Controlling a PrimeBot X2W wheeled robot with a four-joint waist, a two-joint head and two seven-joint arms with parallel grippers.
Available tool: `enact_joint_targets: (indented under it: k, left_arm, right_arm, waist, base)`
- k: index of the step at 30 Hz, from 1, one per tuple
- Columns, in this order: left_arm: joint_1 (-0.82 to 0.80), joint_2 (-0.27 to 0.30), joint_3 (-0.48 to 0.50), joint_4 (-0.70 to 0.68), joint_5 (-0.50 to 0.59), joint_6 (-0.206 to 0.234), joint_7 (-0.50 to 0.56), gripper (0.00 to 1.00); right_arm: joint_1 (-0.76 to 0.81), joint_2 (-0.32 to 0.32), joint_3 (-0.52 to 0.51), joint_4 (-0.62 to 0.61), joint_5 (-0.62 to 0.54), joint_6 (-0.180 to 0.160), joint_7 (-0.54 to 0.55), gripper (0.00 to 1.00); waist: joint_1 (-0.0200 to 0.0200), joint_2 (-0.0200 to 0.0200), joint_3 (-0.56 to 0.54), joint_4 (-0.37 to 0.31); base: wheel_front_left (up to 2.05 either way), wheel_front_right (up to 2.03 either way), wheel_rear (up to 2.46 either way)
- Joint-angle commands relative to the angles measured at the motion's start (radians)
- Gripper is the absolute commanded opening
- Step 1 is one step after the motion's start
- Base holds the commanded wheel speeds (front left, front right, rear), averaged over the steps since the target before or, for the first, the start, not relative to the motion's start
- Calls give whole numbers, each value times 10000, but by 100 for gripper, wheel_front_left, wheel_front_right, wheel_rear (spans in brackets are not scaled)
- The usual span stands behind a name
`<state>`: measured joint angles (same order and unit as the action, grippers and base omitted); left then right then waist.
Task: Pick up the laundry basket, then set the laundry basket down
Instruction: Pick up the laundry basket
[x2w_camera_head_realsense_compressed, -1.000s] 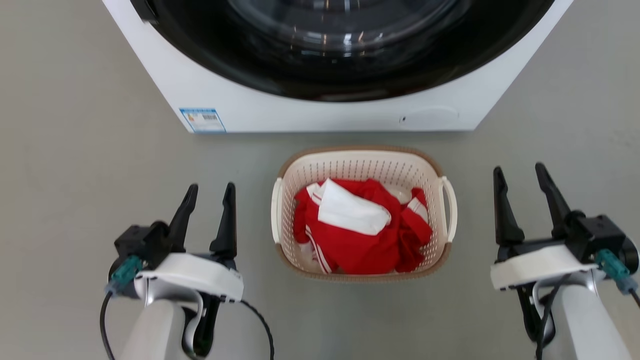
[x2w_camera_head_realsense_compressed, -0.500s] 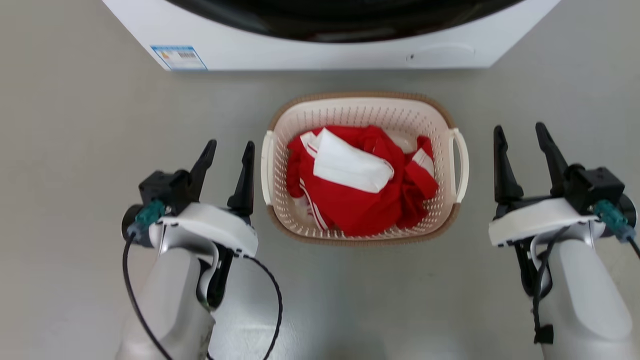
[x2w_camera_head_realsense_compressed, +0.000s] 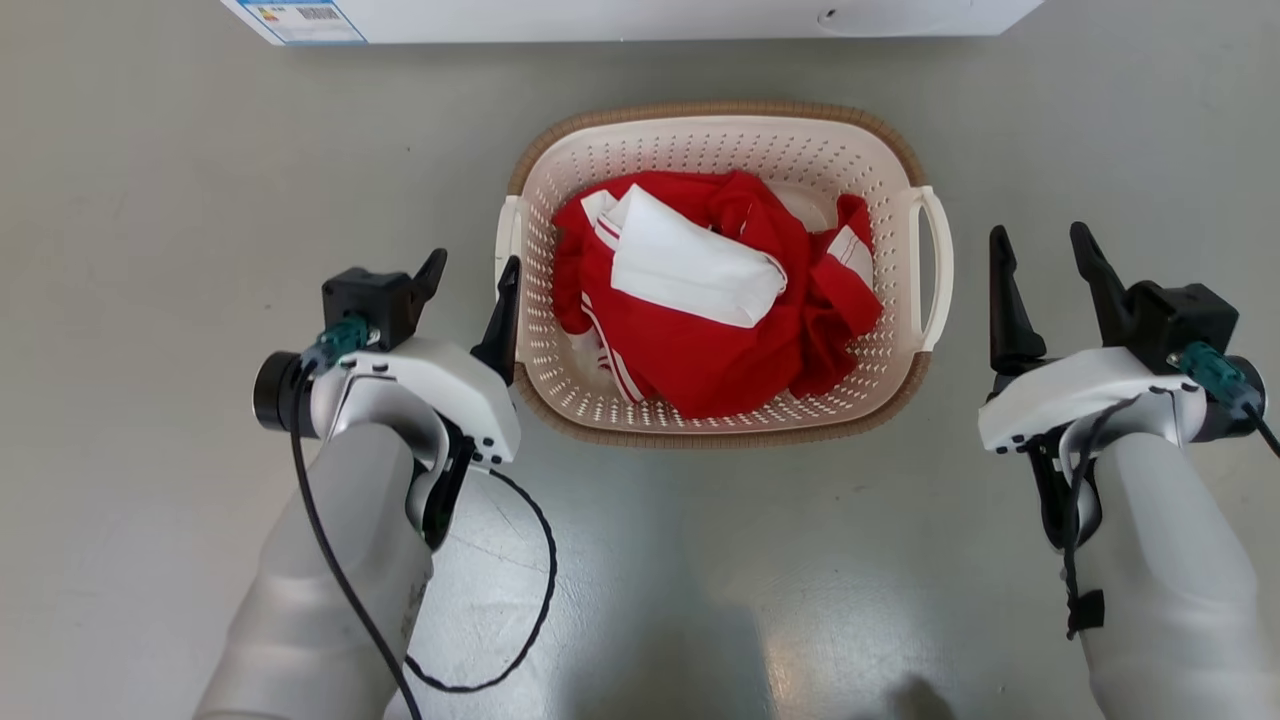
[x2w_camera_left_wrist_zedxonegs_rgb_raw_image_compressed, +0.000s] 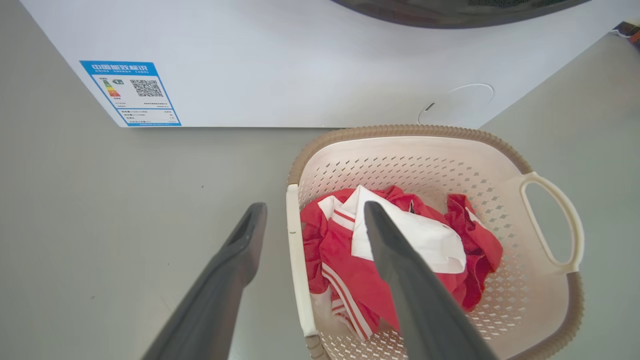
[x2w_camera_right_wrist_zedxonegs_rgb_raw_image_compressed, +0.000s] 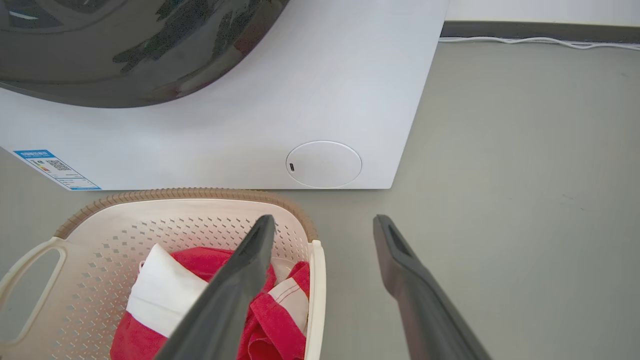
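Basket (x2w_camera_head_realsense_compressed: 720, 108) sits on the floor (x2w_camera_head_realsense_compressed: 150, 220) just before the washer (x2w_camera_head_realsense_compressed: 620, 18), red and white clothes (x2w_camera_head_realsense_compressed: 720, 350) inside. We hold our left tool (x2w_camera_head_realsense_compressed: 476, 260) wide open, inner finger against the left handle (x2w_camera_head_realsense_compressed: 505, 225); our right tool (x2w_camera_head_realsense_compressed: 1037, 232), equally wide, hovers just beside the right handle (x2w_camera_head_realsense_compressed: 938, 265), apart from it

White washer (x2w_camera_left_wrist_zedxonegs_rgb_raw_image_compressed: 300, 60), red clothes (x2w_camera_head_realsense_compressed: 720, 350)

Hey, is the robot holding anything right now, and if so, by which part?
Nothing is held. The left gripper and right gripper are both open, one at each side of the laundry basket, neither closed on a handle.
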<state>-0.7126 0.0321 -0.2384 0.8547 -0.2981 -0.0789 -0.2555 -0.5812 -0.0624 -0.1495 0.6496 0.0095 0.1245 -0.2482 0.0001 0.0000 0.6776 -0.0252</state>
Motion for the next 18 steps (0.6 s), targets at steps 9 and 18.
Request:
enact_joint_targets:
  k: [9,18]
  left_arm:
    - [-1357,181,-553,1732,-314,57,597,100]
    - [-2000,181,-1305,2741,-1014,45,1259,100]
  right_arm:
    - [-987,-83,326,2227,69,62,-136,100]
    - [-1736,-204,477,4278,-100,62,-136,100]
  waist:
    - [-1,0,315,-59]
    - [-1,0,207,-104]
  base:
    - [0,0,0]
    - [0,0,0]
